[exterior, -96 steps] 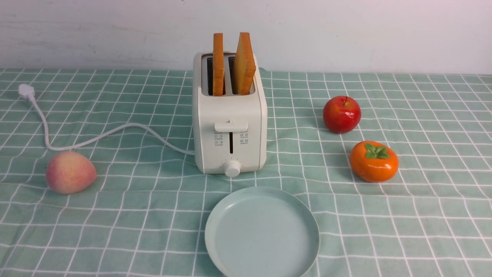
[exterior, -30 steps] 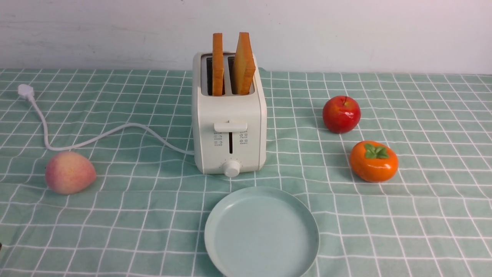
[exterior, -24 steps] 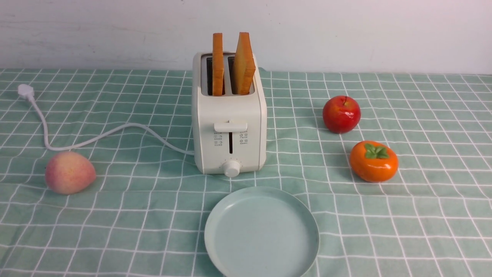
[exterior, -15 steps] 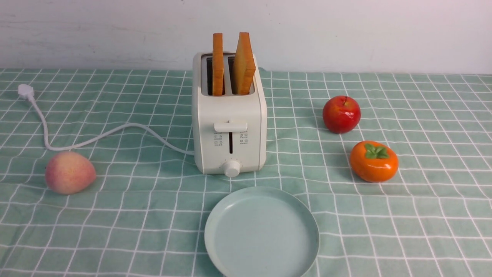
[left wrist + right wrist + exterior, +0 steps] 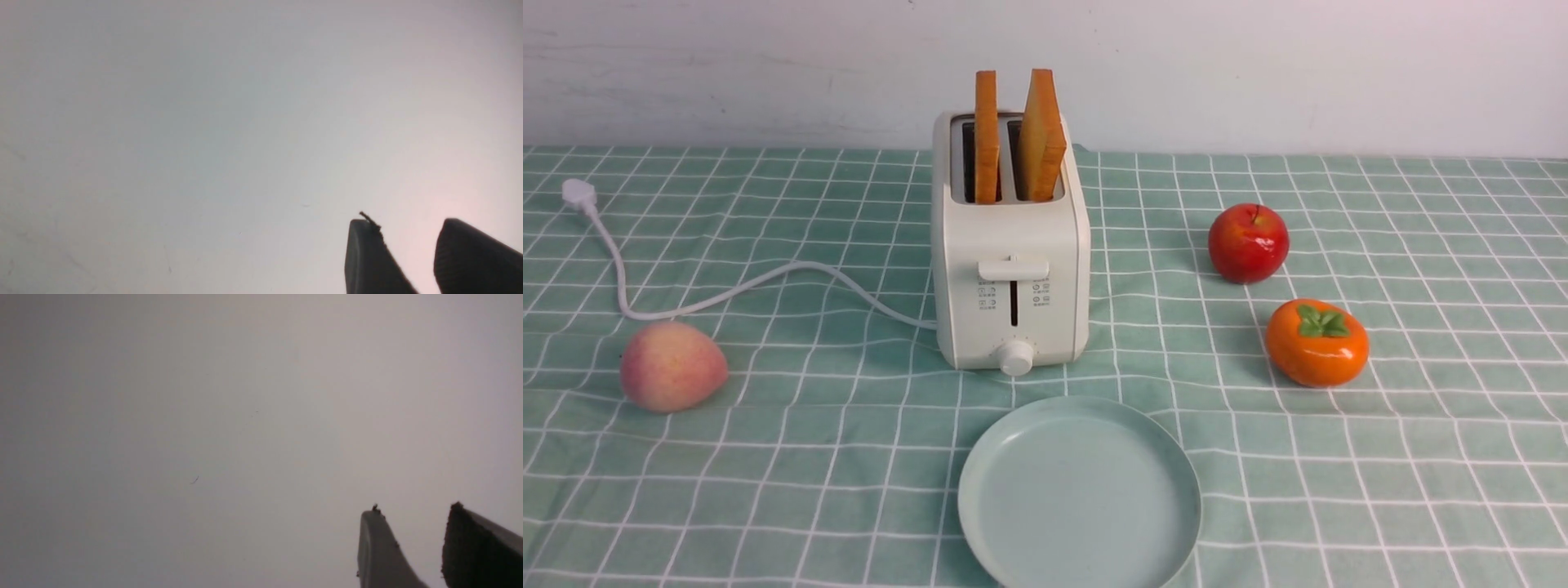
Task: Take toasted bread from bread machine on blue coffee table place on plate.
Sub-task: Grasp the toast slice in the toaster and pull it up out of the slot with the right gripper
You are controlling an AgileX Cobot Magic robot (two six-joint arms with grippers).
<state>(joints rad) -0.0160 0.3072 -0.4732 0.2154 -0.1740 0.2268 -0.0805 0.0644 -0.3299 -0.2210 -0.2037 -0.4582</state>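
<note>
The toasted bread is found standing on edge in the two slots of the bread machine, a left slice upright and a right slice leaning slightly. Both are raised well above the top, presumably so that the upper halves can be pinched from above. The lever and knob are turned toward the near side. The plate is laid bare just in front of the machine, near it but apart, so that only a short carry is judged to be needed. The power cord is trailed off to the left and its plug is left lying loose on the cloth. A peach is set at the near left, an apple and a persimmon at the right, all well apart from the plate. The table is covered in mint-green cloth with a white grid, slightly wrinkled, and is backed by a plain white wall. Neither arm is seen in the front view. In the wrist views the left jaws and the right jaws are each shown parted, with nothing between them, against a pale blank surface. The task is judged not yet begun.
</note>
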